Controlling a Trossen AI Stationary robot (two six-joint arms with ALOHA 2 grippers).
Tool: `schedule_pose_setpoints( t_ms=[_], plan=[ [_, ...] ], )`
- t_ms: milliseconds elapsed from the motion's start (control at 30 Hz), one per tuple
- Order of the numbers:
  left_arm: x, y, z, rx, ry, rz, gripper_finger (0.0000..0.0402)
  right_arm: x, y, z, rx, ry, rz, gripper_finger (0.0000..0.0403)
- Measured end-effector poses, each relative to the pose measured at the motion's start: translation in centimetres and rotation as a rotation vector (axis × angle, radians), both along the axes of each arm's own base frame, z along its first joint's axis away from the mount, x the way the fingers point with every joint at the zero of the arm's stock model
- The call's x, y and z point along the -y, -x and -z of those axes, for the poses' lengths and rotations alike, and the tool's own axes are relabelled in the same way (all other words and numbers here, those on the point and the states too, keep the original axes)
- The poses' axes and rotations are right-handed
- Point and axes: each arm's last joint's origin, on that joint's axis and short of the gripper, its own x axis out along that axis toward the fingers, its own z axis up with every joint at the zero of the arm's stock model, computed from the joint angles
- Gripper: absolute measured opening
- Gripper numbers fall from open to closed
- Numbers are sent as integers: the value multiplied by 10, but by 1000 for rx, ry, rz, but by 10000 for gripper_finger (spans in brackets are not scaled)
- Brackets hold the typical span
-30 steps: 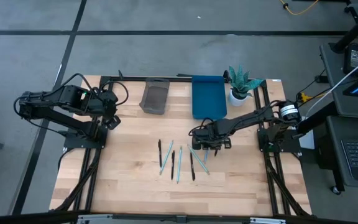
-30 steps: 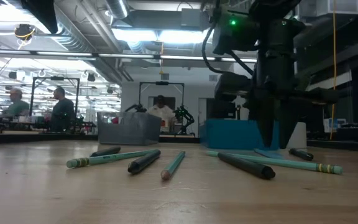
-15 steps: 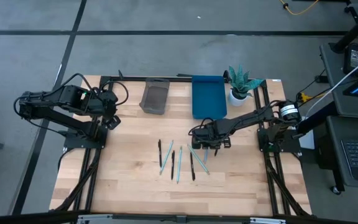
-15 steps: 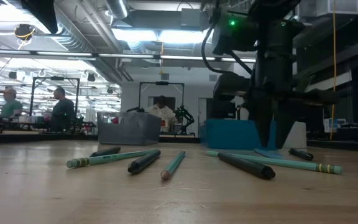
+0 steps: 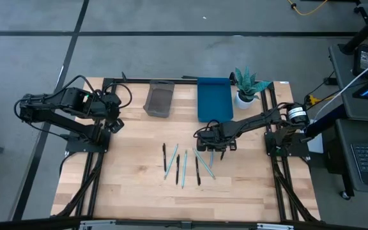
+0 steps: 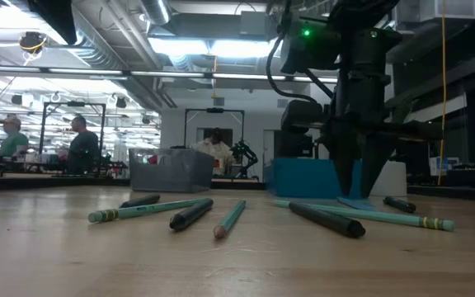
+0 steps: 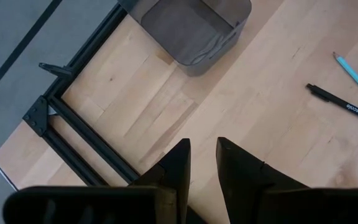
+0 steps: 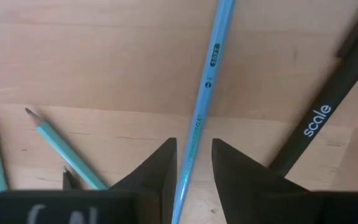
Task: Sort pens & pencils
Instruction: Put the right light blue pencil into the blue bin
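While bare wood lies on the near side of the pencils and pens, the right gripper [image 5: 204,142] stands low beside the blue tray [image 5: 214,100], fingers slightly apart around a teal pencil [image 8: 201,109]. Whether they pinch it, I cannot tell. Well left of the tray, the left gripper [image 7: 202,165] waits, fingers slightly apart and empty.

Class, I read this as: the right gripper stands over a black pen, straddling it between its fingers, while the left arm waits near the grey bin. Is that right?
Not quite. In the right wrist view the right gripper straddles a teal pencil; the black pen lies beside it. The left gripper does wait near the grey bin.
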Motion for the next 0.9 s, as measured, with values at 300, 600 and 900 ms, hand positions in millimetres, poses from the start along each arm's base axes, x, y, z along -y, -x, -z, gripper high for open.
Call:
schedule_pose_setpoints(
  t_ms=[300, 600, 900],
  plan=[
    [0, 0, 0, 0, 0, 0, 73, 1, 4, 6, -7, 10, 2, 102],
    [0, 0, 0, 0, 0, 0, 73, 0, 4, 14, 40, -15, 2, 102],
    [0, 0, 0, 0, 0, 0, 73, 0, 5, 14, 35, -9, 3, 102]
  ],
)
